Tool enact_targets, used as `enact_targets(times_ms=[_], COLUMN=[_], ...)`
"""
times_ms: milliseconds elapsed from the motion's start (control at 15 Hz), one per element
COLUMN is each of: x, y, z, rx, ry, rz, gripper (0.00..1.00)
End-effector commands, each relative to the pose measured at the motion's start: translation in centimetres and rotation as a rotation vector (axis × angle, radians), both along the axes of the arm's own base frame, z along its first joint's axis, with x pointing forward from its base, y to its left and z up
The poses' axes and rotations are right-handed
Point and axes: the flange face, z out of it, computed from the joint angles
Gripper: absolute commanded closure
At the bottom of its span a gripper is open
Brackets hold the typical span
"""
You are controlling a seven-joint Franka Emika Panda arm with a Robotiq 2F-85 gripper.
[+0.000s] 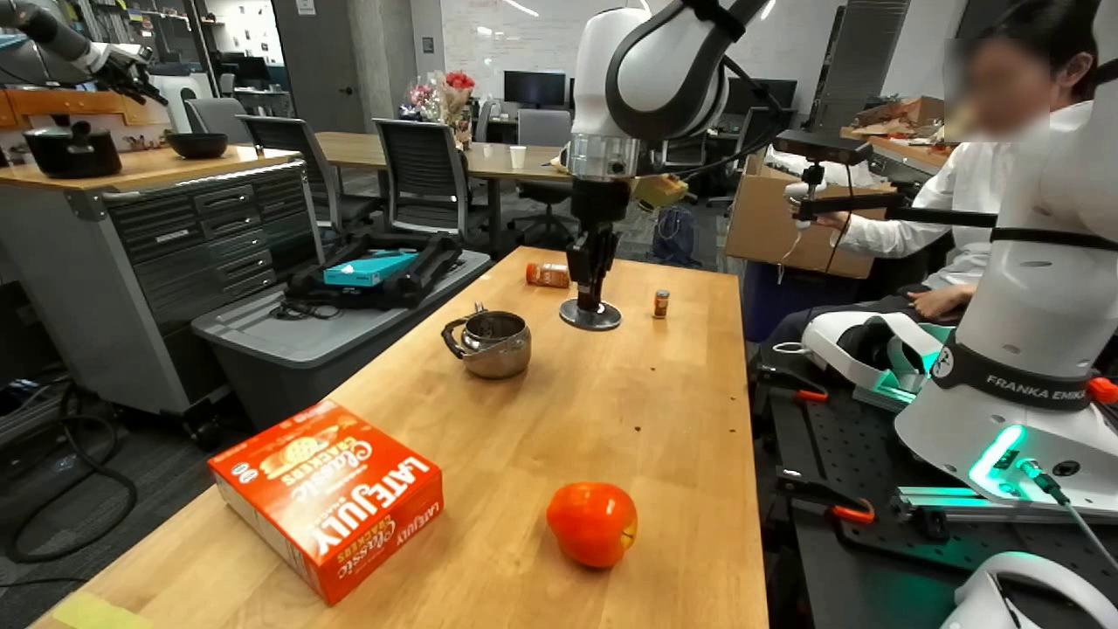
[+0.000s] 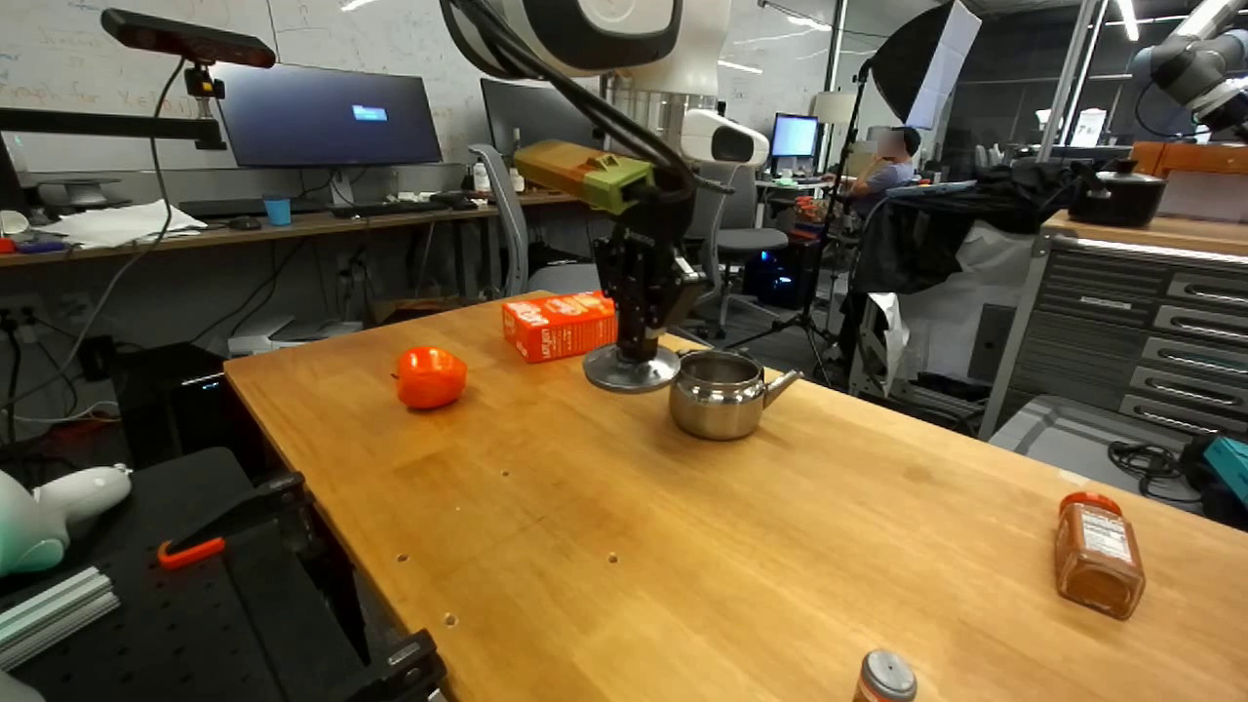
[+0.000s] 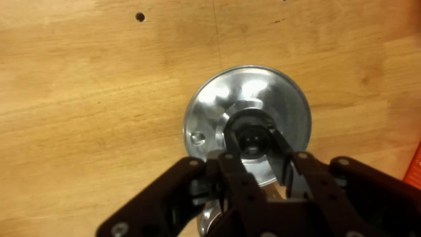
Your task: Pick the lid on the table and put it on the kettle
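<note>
The lid is a flat round silver disc with a dark knob; it shows in both exterior views point(image 1: 604, 321) point(image 2: 610, 372) and in the wrist view point(image 3: 286, 108). My gripper point(image 1: 591, 299) point(image 2: 639, 343) point(image 3: 252, 136) is shut on the lid's knob and holds the lid roughly level above the table. The kettle is a squat silver pot with an open top, upright on the table in both exterior views point(image 1: 500, 356) point(image 2: 715, 405). The lid is beside the kettle, not over it. In the wrist view, only part of the kettle point(image 3: 204, 221) shows; the gripper hides the rest.
On the wooden table point(image 1: 611, 411) are an orange-red ball-like fruit or vegetable point(image 1: 594, 524), a red cracker box point(image 1: 332, 498), a spice jar on its side point(image 1: 548, 275) and a small upright bottle point(image 1: 661, 304). The kettle's spout point(image 2: 783, 386) sticks out to its side.
</note>
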Motion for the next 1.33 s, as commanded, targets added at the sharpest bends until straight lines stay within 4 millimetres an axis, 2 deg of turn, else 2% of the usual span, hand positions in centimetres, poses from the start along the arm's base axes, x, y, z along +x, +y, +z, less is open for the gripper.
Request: enact_targets(times_ms=[0, 533, 1267], x=[1.9, 5.9, 11.5], y=[0.3, 0.6, 0.5], z=[1.9, 3.9, 2.0], rx=[-0.013, -0.015, -0.018], ry=[-0.004, -0.074, -0.095], rz=[-0.013, -0.042, -0.083], gripper=[0.92, 0.92, 0.92])
